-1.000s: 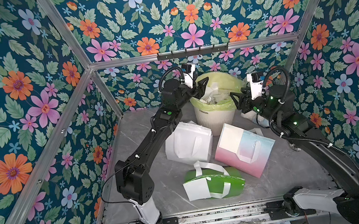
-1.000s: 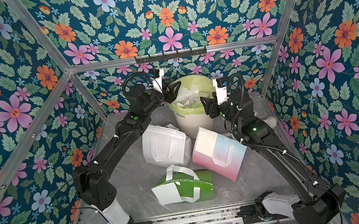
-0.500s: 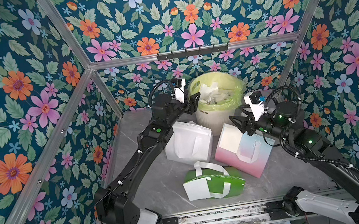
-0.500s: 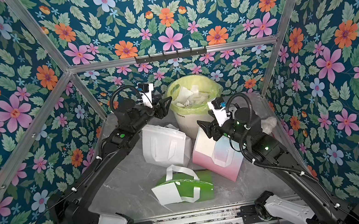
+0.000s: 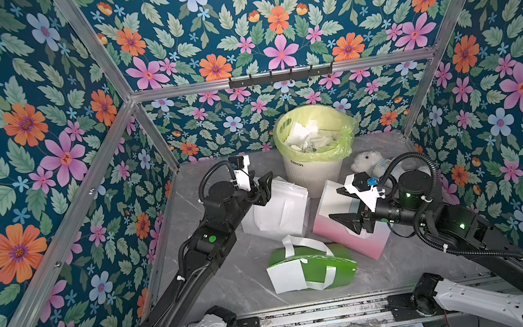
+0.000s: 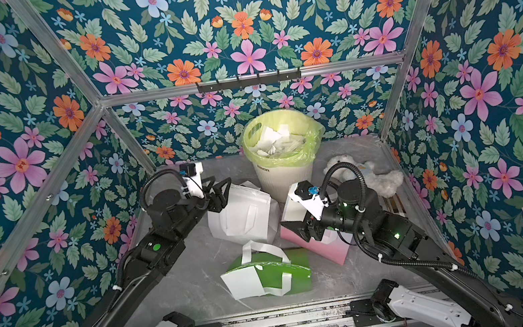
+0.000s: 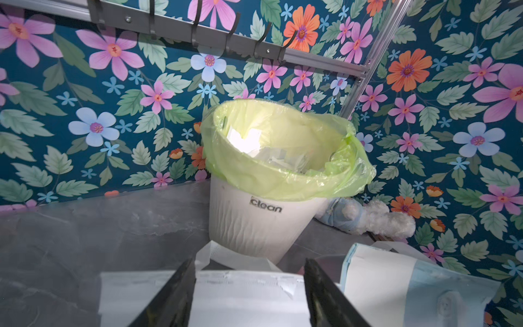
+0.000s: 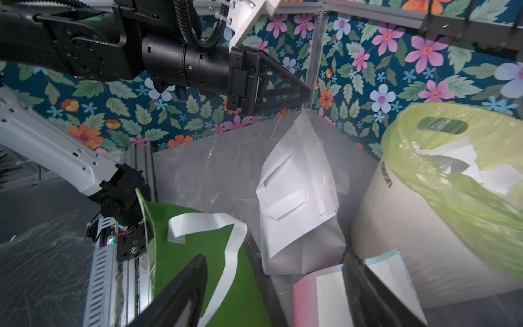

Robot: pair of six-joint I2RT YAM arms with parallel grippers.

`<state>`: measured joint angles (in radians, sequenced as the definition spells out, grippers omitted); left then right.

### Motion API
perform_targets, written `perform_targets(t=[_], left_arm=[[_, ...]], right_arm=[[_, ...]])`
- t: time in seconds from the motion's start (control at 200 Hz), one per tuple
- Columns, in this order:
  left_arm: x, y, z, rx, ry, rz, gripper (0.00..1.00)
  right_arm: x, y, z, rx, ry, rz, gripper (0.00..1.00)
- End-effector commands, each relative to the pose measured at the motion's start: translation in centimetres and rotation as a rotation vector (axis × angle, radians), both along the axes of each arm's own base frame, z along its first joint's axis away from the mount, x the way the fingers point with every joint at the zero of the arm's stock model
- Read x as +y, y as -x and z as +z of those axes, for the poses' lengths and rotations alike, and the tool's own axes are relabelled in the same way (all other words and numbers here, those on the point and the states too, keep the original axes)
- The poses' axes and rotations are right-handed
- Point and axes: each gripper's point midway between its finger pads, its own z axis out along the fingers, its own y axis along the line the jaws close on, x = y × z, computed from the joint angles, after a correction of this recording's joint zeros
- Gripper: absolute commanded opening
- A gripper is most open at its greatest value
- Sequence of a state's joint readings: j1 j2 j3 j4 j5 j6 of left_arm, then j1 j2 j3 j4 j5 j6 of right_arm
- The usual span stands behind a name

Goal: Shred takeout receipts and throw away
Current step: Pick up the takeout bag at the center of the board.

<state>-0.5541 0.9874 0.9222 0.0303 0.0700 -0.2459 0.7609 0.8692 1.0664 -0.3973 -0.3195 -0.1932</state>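
One takeout receipt is a white sheet lying on the green bag near the front. Another receipt lies on the pink bag; the right wrist view shows it too. Torn white paper pieces fill the white bin with its yellow-green liner at the back. My left gripper hangs open over the top edge of the white fabric bag, nothing held. My right gripper is open high above the pink bag, empty.
A white plush toy lies at the back right beside the bin. A hook rail runs along the back wall. The three bags crowd the middle of the grey floor, and the floral walls close in on both sides.
Both arms have pulled back from above the bin and come lower, the left to the white bag and the right to the pink bag. The right gripper's jaws have spread wider.
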Motion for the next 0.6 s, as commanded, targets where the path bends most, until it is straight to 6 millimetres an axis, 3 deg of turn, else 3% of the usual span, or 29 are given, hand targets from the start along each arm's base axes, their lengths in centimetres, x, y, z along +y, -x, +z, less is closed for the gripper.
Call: perform_targets(t=[0.0, 0.245, 0.465, 0.595], left_arm=[[1.9, 0.9, -0.6, 0.013, 0.042, 0.074, 0.63], [4.7, 2.9, -2.4, 0.036, 0.083, 0.155, 0.63], [6.0, 3.8, -3.4, 0.052, 0.093, 0.198, 0.63], [6.6, 4.2, -3.7, 0.056, 0.096, 0.217, 0.63]], right_arm=[[0.6, 1.1, -1.9, -0.031, 0.096, 0.059, 0.78], [2.4, 4.3, -3.9, -0.033, 0.168, 0.212, 0.81], [3.5, 5.7, -4.6, -0.010, 0.181, 0.288, 0.81], [4.5, 5.9, -6.2, 0.004, 0.243, 0.304, 0.79]])
